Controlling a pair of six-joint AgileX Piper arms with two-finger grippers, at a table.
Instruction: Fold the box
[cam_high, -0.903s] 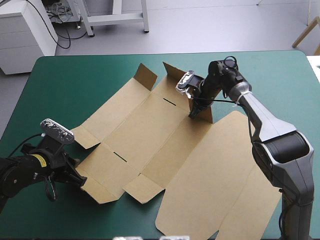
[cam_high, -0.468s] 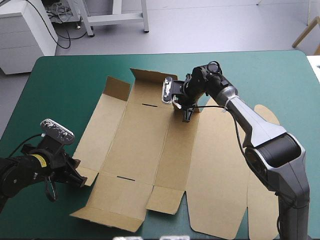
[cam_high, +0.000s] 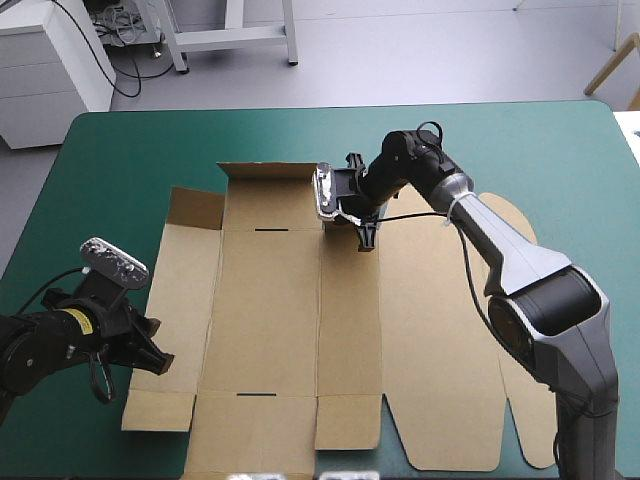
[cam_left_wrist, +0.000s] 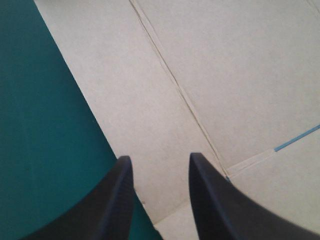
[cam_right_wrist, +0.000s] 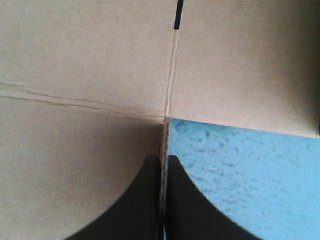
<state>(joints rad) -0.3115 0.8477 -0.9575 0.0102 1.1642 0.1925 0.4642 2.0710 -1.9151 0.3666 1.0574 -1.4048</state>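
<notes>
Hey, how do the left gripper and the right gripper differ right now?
The left gripper is open, fingers apart over the left edge of the box; the right gripper is shut on the box, a board edge pinched between its fingers. The left gripper sits at the box's near-left corner; the right gripper reaches to its far end. Both are at the box's border.

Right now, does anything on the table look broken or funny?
Nothing looks broken or spilled. The brown box lies mostly flat and neat on the teal-green table. Only its far flaps tilt up, and one is pinched in the right tool.
</notes>
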